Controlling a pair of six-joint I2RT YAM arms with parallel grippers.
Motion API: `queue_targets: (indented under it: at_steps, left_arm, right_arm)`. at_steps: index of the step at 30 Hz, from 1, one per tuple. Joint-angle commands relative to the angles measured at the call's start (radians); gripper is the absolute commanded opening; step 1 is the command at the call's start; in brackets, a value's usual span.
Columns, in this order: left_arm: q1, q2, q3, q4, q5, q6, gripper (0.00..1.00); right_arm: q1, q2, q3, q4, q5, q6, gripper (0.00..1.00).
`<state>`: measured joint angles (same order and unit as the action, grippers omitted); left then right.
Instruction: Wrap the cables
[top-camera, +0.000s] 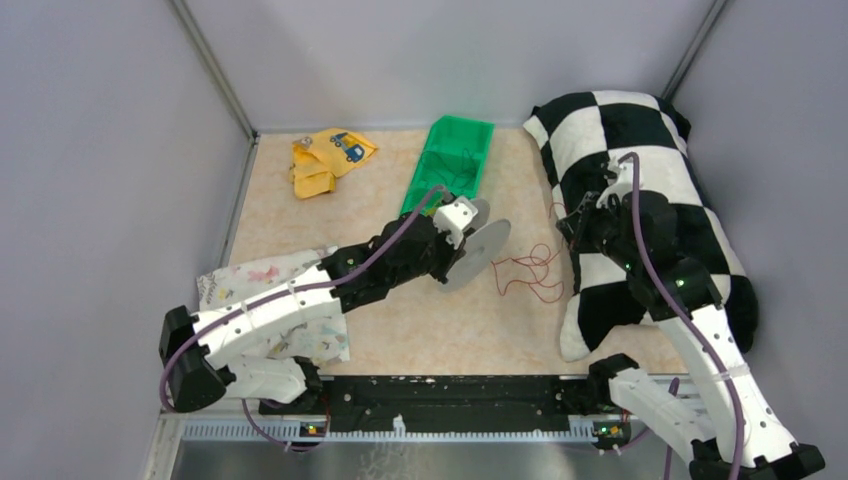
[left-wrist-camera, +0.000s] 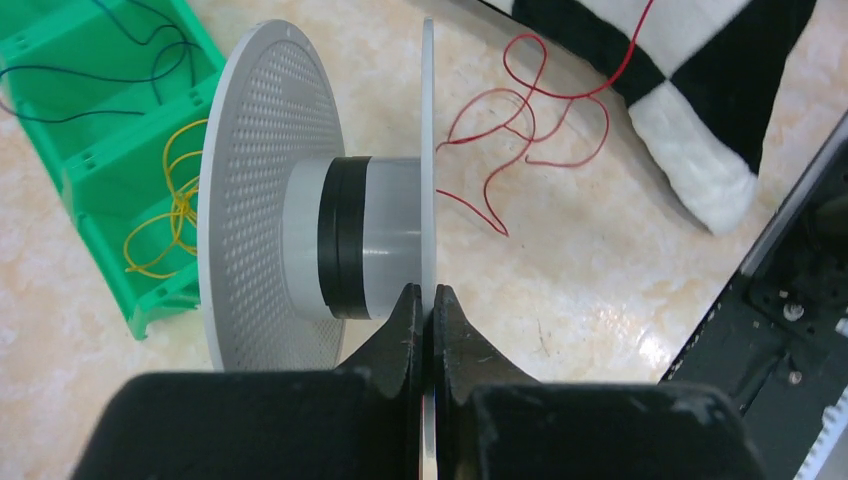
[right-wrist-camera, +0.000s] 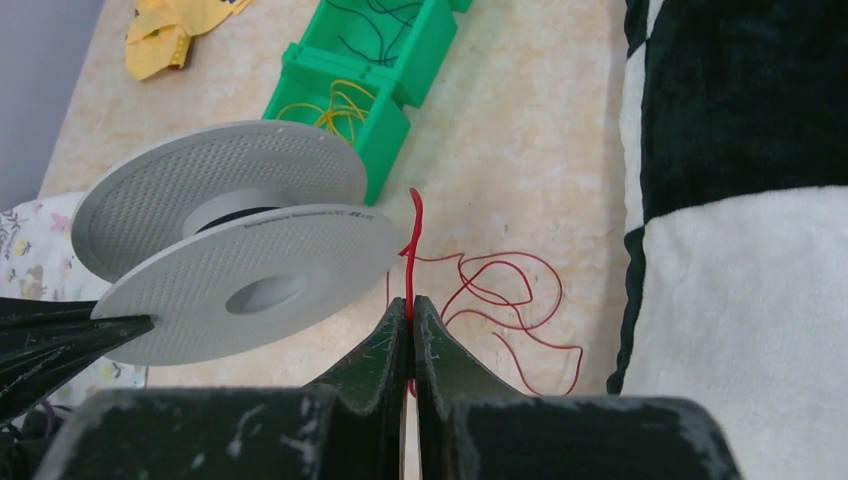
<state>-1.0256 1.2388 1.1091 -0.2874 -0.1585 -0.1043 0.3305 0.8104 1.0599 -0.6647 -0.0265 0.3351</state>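
A grey spool (top-camera: 478, 250) with two perforated discs hangs above the table's middle. My left gripper (left-wrist-camera: 427, 300) is shut on the rim of one disc (left-wrist-camera: 428, 150); the spool's hub (left-wrist-camera: 350, 235) has a black band. A thin red cable (top-camera: 530, 270) lies in loose loops on the table between the spool and the pillow. My right gripper (right-wrist-camera: 411, 305) is shut on one end of the red cable (right-wrist-camera: 411, 240), which sticks up from the fingertips. The spool also shows in the right wrist view (right-wrist-camera: 240, 250), left of the fingers.
A green divided bin (top-camera: 450, 165) at the back holds yellow (left-wrist-camera: 165, 215) and dark blue cables (left-wrist-camera: 100, 60). A black-and-white checked pillow (top-camera: 640, 200) lies along the right wall under my right arm. A yellow cloth (top-camera: 325, 160) lies back left, a patterned cloth (top-camera: 260, 275) near left.
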Motion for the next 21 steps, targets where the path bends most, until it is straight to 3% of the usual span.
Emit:
queue_targets:
  at_steps: [1,4,9,16,21]
  left_arm:
    - [0.004,-0.005,0.036,0.084,0.074,0.149,0.0]
    - [0.042,-0.022,0.052,-0.017,0.122,0.222,0.0]
    - [0.176,-0.051,0.052,-0.13,0.376,0.284,0.0]
    - [0.207,-0.077,-0.032,-0.05,0.467,0.394,0.0]
    - [0.229,0.001,0.018,-0.119,0.579,0.415,0.0]
  right_arm:
    - [-0.006,-0.065,-0.041,-0.016,0.006,0.022,0.0]
    - [-0.007,-0.082,-0.052,-0.027,-0.001,0.023,0.0]
    - [-0.007,-0.09,-0.073,0.008,-0.022,0.021,0.0]
    - [-0.008,-0.075,-0.102,0.054,-0.062,0.035,0.0]
    - [-0.006,-0.067,-0.121,0.103,-0.105,0.048,0.0]
